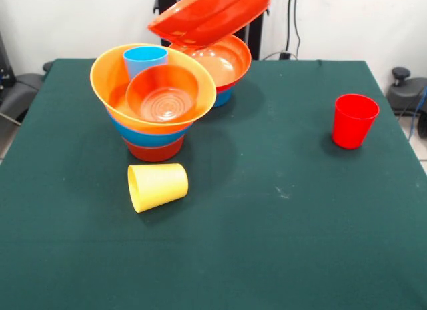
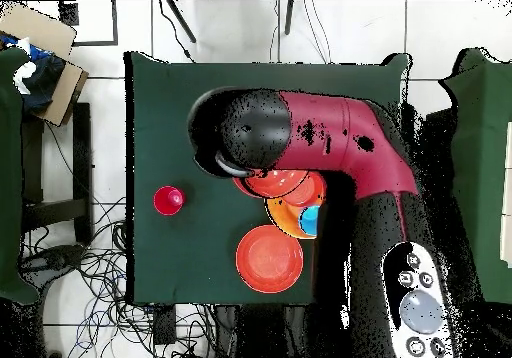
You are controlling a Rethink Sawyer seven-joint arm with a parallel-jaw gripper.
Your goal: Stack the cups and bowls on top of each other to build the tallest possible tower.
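Observation:
A big orange bowl (image 1: 110, 83) sits nested on a blue bowl (image 1: 148, 138) and a red-orange bowl (image 1: 155, 152). Inside it stand a light blue cup (image 1: 145, 59) and a small red-orange bowl (image 1: 163, 93). Behind this tower, a red-orange bowl (image 1: 225, 62) rests on a small blue bowl (image 1: 223, 97). Over that pair a wide red-orange bowl (image 1: 210, 13) hangs tilted at the top edge, and what holds it is hidden. The yellow cup (image 1: 158, 185) lies on its side in front of the tower. The red cup (image 1: 353, 120) (image 2: 168, 200) stands upright, far off to the side. My gripper shows in neither view.
The dark green table (image 1: 267, 243) has open cloth between the yellow cup and the red cup. Overhead, my red and black arm (image 2: 330, 144) covers the table's middle and part of the bowls. A cardboard box (image 2: 45, 44) and cables lie beyond the table's edge.

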